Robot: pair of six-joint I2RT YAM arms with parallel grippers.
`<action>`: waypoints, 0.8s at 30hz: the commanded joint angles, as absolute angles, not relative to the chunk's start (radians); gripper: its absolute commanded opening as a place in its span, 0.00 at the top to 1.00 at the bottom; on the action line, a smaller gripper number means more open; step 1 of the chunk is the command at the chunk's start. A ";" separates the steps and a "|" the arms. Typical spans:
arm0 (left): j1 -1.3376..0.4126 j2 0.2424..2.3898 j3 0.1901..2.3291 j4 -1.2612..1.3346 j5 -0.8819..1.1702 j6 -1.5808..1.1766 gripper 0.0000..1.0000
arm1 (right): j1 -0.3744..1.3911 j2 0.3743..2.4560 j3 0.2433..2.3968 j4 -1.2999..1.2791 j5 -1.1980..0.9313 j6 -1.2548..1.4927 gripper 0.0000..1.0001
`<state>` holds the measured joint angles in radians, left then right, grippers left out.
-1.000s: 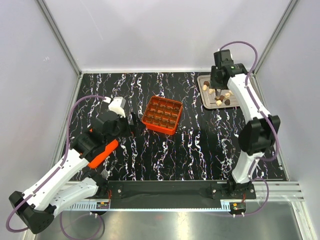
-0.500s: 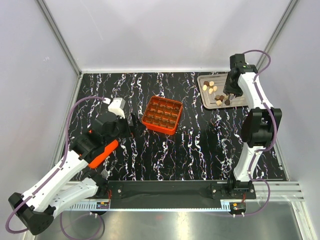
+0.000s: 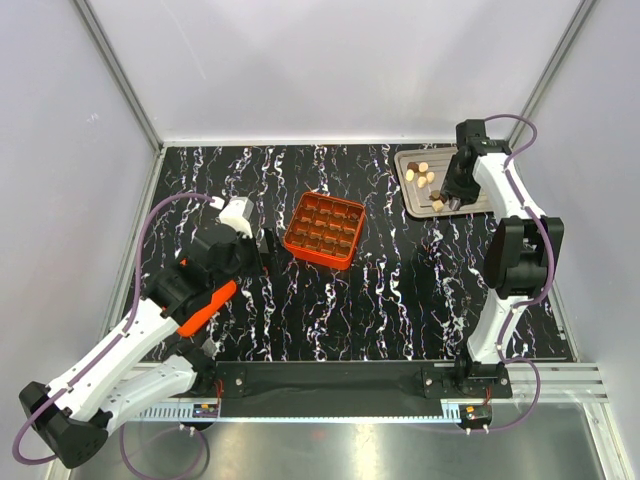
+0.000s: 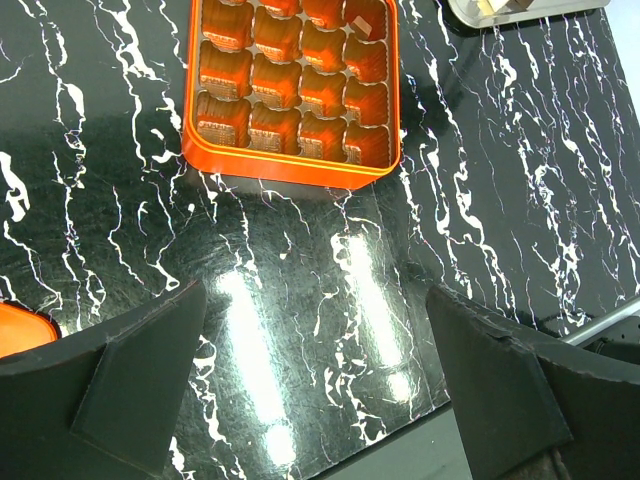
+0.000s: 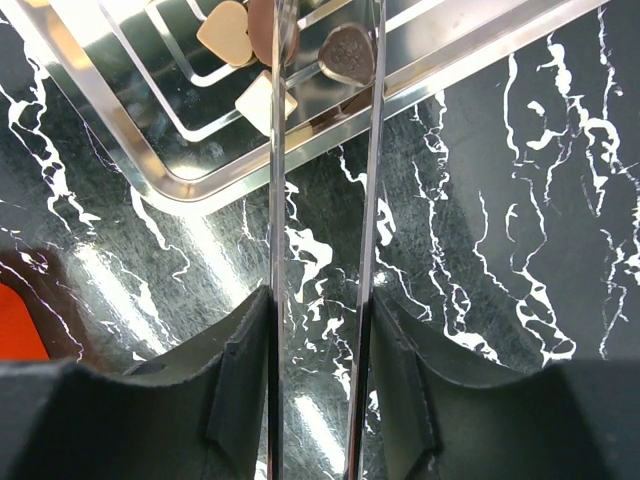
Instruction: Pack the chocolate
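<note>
Right gripper (image 3: 445, 200) seemingly over tray (image 3: 402, 185) edge

Grid box (image 3: 325, 230) sits mid table (image 3: 400, 290); tray (image 3: 410, 203) lies back-right of it, apart. Chocolate pcs (image 3: 425, 177) on tray (twd its left side). L gripper (image 3: 262, 245) just left of box, R gripper (image 3: 447, 203) over tray's near edge.

The left pincer (image 3: 266, 244) is spread wide on a bent arm; the right pincer (image 3: 444, 203), reaching far forward, stands narrowly parted.
</note>
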<state>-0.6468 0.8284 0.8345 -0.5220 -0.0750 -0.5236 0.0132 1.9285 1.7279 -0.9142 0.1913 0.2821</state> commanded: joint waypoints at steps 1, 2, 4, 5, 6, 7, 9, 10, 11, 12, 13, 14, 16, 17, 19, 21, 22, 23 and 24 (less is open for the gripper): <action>-0.647 0.821 0.836 -0.476 -0.066 -0.518 0.01 | 0.018 1.888 1.721 -0.865 0.184 0.298 0.53; -0.647 0.818 0.835 -0.476 -0.067 -0.518 0.01 | 0.018 1.890 1.723 -0.867 0.190 0.298 0.53; -0.647 0.821 0.834 -0.476 -0.067 -0.518 0.01 | 0.018 1.893 1.726 -0.862 0.189 0.293 0.54; -0.647 0.822 0.834 -0.474 -0.067 -0.518 0.01 | 0.018 1.894 1.726 -0.861 0.187 0.291 0.55; -0.647 0.825 0.834 -0.474 -0.067 -0.518 0.01 | 0.018 1.901 1.729 -0.862 0.187 0.290 0.55; -0.647 0.827 0.838 -0.472 -0.066 -0.518 0.01 | 0.020 1.902 1.730 -0.861 0.187 0.290 0.55; -0.647 0.830 0.839 -0.474 -0.066 -0.518 0.01 | 0.017 1.907 1.735 -0.862 0.189 0.288 0.56; -0.647 0.830 0.841 -0.476 -0.066 -0.517 0.01 | 0.017 1.908 1.736 -0.864 0.189 0.285 0.57; -0.647 0.830 0.841 -0.476 -0.067 -0.517 0.01 | 0.017 1.908 1.736 -0.864 0.190 0.284 0.58; -0.647 0.828 0.839 -0.476 -0.069 -0.517 0.01 | 0.015 1.908 1.740 -0.861 0.190 0.282 0.59; -0.647 0.827 0.839 -0.476 -0.071 -0.517 0.01 | 0.012 1.910 1.740 -0.858 0.189 0.278 0.60; -0.649 0.828 0.838 -0.476 -0.072 -0.517 0.01 | 0.012 1.911 1.738 -0.857 0.190 0.279 0.60; -0.647 0.828 0.836 -0.474 -0.072 -0.517 0.01 | 0.009 1.917 1.736 -0.856 0.189 0.278 0.61; -0.647 0.830 0.835 -0.474 -0.072 -0.518 0.01 | 0.008 1.919 1.736 -0.859 0.190 0.278 0.61; -0.647 0.830 0.834 -0.476 -0.071 -0.518 0.01 | 0.005 1.921 1.730 -0.856 0.187 0.278 0.62; -0.647 0.830 0.833 -0.477 -0.071 -0.518 0.01 | 0.005 1.917 1.726 -0.850 0.186 0.276 0.64; -0.647 0.828 0.834 -0.479 -0.072 -0.518 0.01 | 0.006 1.917 1.726 -0.850 0.189 0.275 0.65; -0.647 0.828 0.834 -0.479 -0.072 -0.518 0.01 | 0.006 1.914 1.729 -0.853 0.189 0.275 0.66; -0.647 0.827 0.834 -0.479 -0.074 -0.517 0.01 | 0.005 1.911 1.733 -0.856 0.187 0.273 0.67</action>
<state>-0.6468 0.8284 0.8345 -0.5220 -0.0753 -0.5236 0.0101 1.9293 1.7161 -0.8871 0.1902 0.2832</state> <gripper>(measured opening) 0.988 0.386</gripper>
